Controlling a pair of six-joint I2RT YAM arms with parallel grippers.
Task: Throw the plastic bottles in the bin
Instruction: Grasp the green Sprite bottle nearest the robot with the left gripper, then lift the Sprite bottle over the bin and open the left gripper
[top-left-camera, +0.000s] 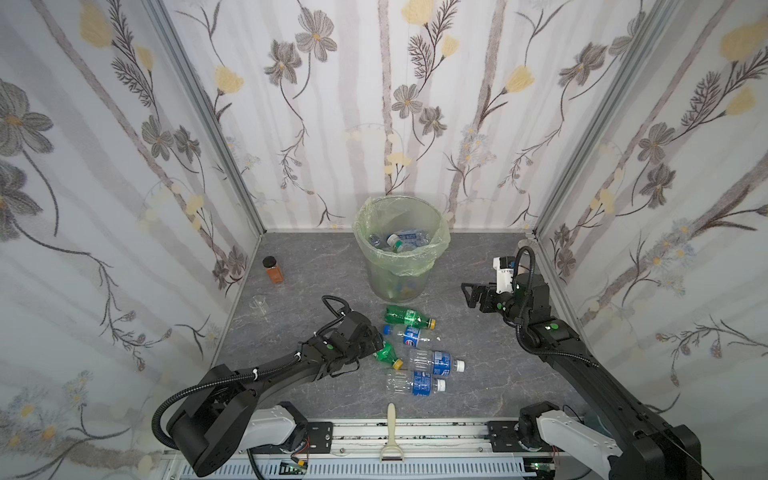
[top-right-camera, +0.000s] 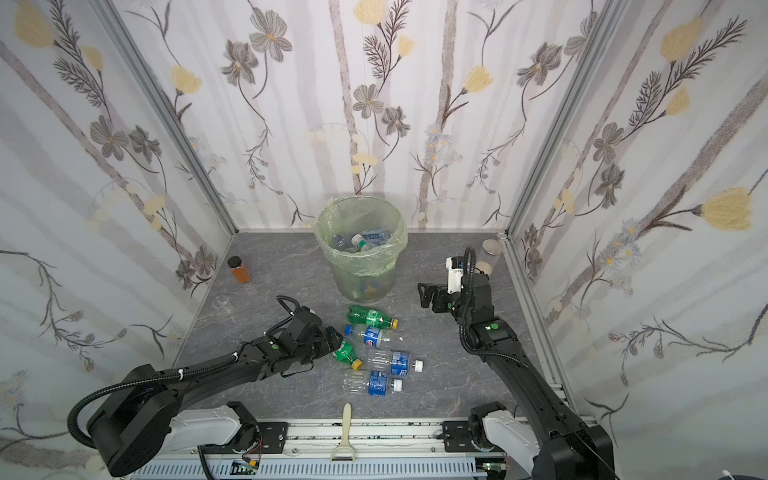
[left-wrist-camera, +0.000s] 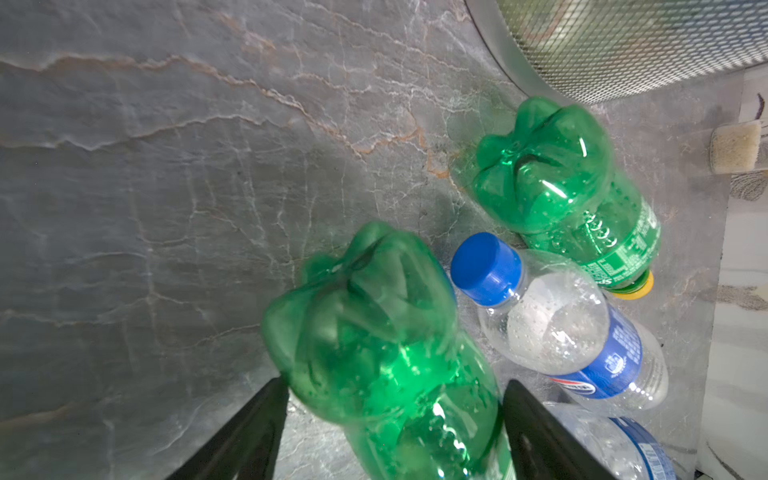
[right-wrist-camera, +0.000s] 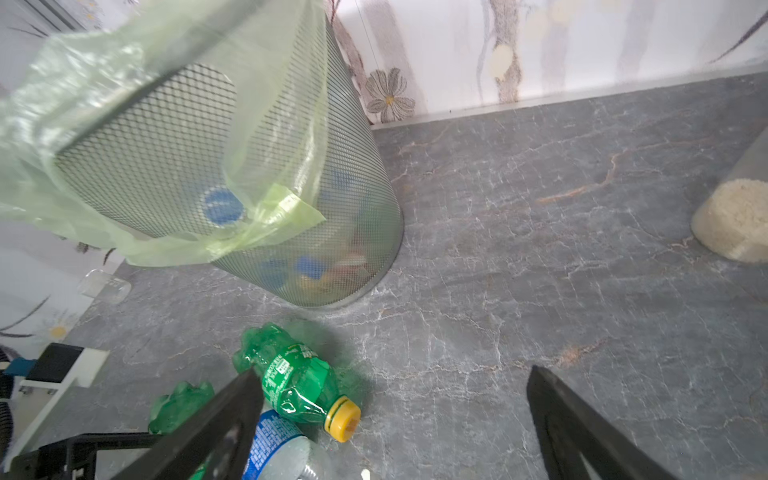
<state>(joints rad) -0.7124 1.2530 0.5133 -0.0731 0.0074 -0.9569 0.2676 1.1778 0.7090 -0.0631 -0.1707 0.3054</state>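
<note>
Grasp step: the left gripper (top-left-camera: 377, 345) straddles the green bottle (left-wrist-camera: 374, 332) at frame centre, jaws partly closed along its sides, hold unsure; right gripper (top-left-camera: 466, 295) gapes empty; next, carry it over the bin (top-left-camera: 444, 240), upper centre.

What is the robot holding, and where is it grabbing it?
Left gripper pinches a green bottle around its middle; right gripper holds nothing.
</note>
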